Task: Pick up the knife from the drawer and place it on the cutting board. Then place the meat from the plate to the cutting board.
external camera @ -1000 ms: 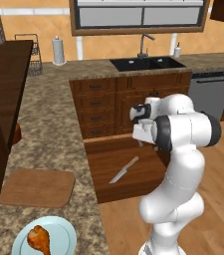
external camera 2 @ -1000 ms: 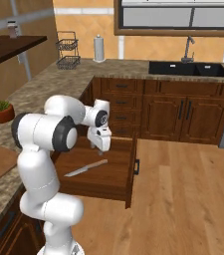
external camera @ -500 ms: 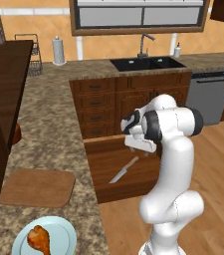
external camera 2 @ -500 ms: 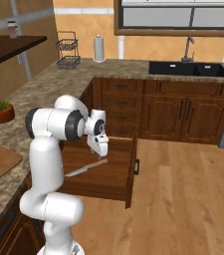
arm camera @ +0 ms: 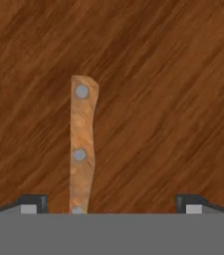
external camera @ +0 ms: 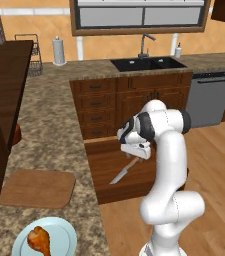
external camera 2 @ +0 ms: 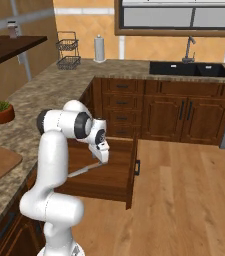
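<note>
The knife [external camera: 124, 172] lies in the open drawer [external camera: 104, 167], its pale blade pointing toward the counter side. My gripper [external camera: 137, 155] hangs just above its handle end. Seen from the right base, the blade [external camera 2: 82, 171] sticks out from under the gripper [external camera 2: 103, 159]. The hand view looks straight down at the brown riveted handle [arm camera: 82, 144] on the drawer floor [arm camera: 158, 99]. It sits between the open fingers, left of centre, and neither fingertip [arm camera: 34, 203] touches it. The cutting board [external camera: 36, 188] lies bare on the counter. The meat [external camera: 40, 240] rests on the plate [external camera: 64, 235].
A granite counter [external camera: 49, 130] runs along the left, with a dark shelf [external camera: 4, 75] over it. The sink [external camera: 144, 63], a paper towel roll [external camera: 59, 51] and a wire rack [external camera 2: 68, 54] are at the back. A potted plant [external camera 2: 0, 111] stands on the counter. Wooden floor [external camera 2: 194, 200] spreads to the right.
The arm has folded and lowered the hand from above the drawer down over the knife's handle end. The knife, board, plate and meat have not moved.
</note>
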{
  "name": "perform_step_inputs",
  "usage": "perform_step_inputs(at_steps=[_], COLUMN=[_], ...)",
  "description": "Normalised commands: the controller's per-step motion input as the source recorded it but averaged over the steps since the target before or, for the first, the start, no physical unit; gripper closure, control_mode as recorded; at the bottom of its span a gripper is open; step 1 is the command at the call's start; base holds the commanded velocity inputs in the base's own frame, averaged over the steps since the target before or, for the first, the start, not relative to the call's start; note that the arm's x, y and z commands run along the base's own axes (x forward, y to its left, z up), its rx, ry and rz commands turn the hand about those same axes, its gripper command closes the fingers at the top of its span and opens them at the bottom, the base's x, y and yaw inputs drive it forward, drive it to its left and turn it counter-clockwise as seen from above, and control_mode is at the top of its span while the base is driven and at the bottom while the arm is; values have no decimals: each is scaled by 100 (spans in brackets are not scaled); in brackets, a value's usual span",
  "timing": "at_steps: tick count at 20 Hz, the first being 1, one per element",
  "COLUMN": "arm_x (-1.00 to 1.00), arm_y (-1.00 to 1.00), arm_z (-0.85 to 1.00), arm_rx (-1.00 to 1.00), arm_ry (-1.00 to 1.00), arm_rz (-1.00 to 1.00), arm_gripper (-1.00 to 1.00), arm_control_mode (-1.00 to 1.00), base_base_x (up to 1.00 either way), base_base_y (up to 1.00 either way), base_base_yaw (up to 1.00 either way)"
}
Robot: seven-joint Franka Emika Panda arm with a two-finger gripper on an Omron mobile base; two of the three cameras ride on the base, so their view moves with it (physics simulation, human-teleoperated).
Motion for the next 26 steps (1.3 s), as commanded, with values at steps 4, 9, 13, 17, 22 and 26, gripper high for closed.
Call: perform_step_inputs(at_steps=[4,9,13,17,22,26], arm_x=[38,37,29,6,-16,-16], arm_y=[3,7,1,0,-23,-56], arm_z=[-51,-60,-57,-26,-3,56], arm_rx=[0,-2,-3,-2,0,11], arm_ry=[-5,-2,0,0,-7,-36], arm_rz=[3,4,3,3,-2,-18], arm_gripper=[-100,-100,-100,100,100,100], arm_control_mode=[-100,-100,-100,-100,-100,-100], base_base_x=[0,0,0,0,0,0], base_base_y=[0,0,0,0,0,0], base_base_yaw=[0,0,0,0,0,0])
